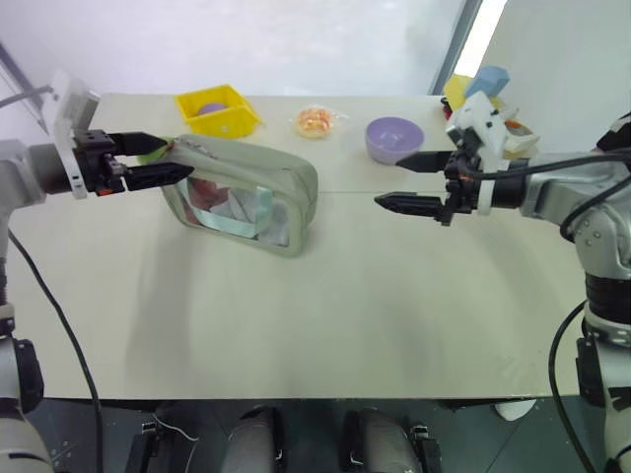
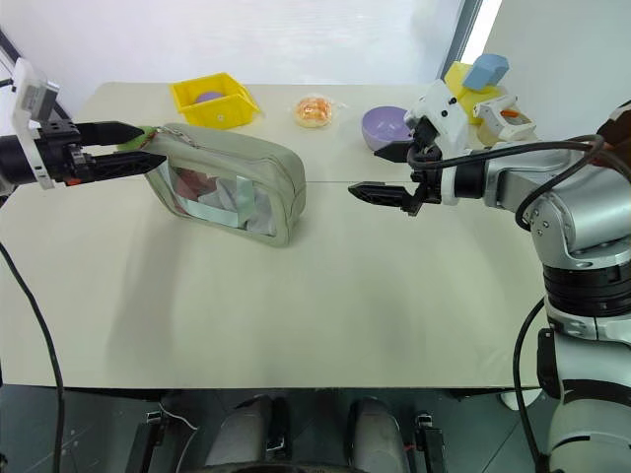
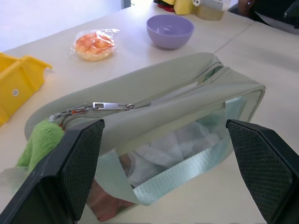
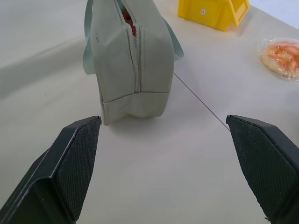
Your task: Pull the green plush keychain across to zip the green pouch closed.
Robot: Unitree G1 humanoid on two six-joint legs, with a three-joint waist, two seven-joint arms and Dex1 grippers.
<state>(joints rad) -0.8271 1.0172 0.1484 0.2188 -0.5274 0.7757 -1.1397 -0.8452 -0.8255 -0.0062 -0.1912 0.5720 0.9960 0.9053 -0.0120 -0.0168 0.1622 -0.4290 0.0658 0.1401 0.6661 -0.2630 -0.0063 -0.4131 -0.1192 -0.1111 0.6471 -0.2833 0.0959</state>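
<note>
The green pouch (image 1: pixel 246 192) stands on its long edge on the table, left of centre, its clear window showing teal straps and red contents. Its zipper pull (image 3: pixel 110 106) sits at the pouch's left end, chained to the green plush keychain (image 3: pixel 39 144). My left gripper (image 1: pixel 175 156) is open at that end, the keychain beside one finger (image 3: pixel 79 163), nothing pinched. My right gripper (image 1: pixel 388 180) is open and hovers well to the right of the pouch, pointing at its other end. In the right wrist view the zipper (image 4: pixel 135 65) looks joined at the near end, with red showing in a gap farther along.
A yellow bin (image 1: pixel 217 110), a wrapped orange snack (image 1: pixel 317 121) and a purple bowl (image 1: pixel 394 138) stand along the back of the table. Yellow and blue items (image 1: pixel 483 84) sit at the far right corner. Bare tabletop (image 1: pixel 325 315) lies in front of the pouch.
</note>
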